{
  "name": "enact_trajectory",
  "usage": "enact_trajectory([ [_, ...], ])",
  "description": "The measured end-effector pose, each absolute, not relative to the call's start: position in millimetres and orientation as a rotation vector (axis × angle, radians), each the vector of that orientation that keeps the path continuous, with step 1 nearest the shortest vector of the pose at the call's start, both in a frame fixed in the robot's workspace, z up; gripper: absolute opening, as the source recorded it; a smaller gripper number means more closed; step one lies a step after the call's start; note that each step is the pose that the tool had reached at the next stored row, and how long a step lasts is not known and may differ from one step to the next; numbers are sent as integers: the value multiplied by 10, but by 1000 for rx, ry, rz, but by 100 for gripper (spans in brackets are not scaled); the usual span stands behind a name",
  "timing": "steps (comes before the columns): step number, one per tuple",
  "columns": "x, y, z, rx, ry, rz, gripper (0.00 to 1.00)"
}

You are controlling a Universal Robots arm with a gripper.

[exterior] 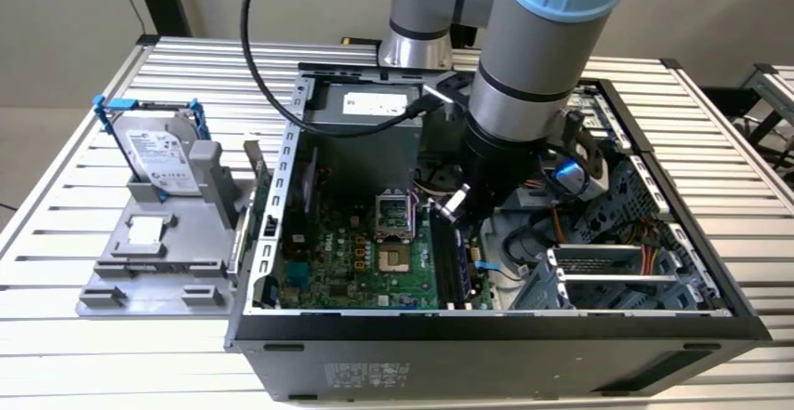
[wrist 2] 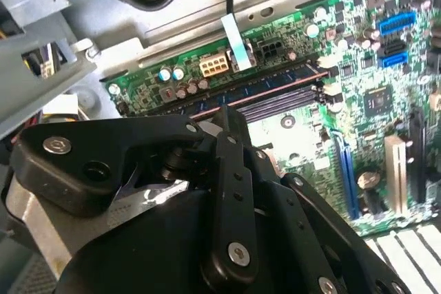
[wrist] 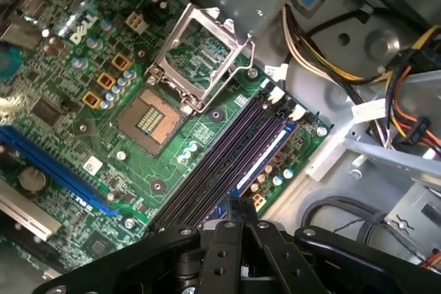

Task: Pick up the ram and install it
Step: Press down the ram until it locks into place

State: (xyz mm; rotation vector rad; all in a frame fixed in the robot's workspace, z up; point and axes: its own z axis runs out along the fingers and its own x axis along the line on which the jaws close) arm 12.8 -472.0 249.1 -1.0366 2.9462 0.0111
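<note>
The ram (wrist: 266, 155) is a long thin stick with bluish chips. It stands in the outermost of the black memory slots (wrist: 220, 163), next to the motherboard's edge, and it also appears in the second wrist view (wrist 2: 270, 80) and the exterior view (exterior: 477, 263). My gripper (wrist: 240, 206) is inside the open computer case, low over the slots at one end of the ram. Its fingers (wrist: 233, 219) are pressed together with nothing seen between them. I cannot tell whether the tips touch the ram. In the exterior view the gripper (exterior: 451, 205) hangs just above the board.
The CPU socket (wrist: 156, 112) with its raised metal frame lies beside the slots. Cable bundles (wrist: 406, 94) and a drive cage (exterior: 608, 275) crowd the case on the exterior view's right. A silver hard drive in a blue bracket (exterior: 162, 154) stands on a grey holder (exterior: 149, 261) outside the case.
</note>
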Motion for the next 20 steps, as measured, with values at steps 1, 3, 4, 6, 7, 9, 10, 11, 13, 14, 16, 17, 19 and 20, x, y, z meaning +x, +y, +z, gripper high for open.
enact_trajectory([
  [1, 128, -4720, 2491, -1053, 2941, 11, 0],
  [3, 129, -4719, 2491, -1091, 2927, 11, 0],
  [4, 128, -4720, 2491, -1114, 2918, 11, 0],
  [6, 129, -4719, 2491, -1166, 2898, 12, 0],
  [7, 129, -4719, 2491, -1190, 2888, 12, 0],
  [9, 129, -4719, 2491, -1242, 2866, 13, 0],
  [10, 128, -4719, 2491, -1267, 2855, 13, 0],
  [11, 129, -4719, 2491, -1293, 2844, 13, 0],
  [13, 129, -4718, 2491, -1333, 2825, 14, 0],
  [14, 129, -4718, 2491, -1341, 2822, 14, 0],
  [16, 129, -4718, 2491, -1359, 2813, 14, 0],
  [17, 129, -4718, 2491, -1371, 2807, 14, 0],
  [19, 129, -4718, 2491, -1410, 2788, 14, 0],
  [20, 129, -4718, 2491, -1435, 2775, 15, 0],
])
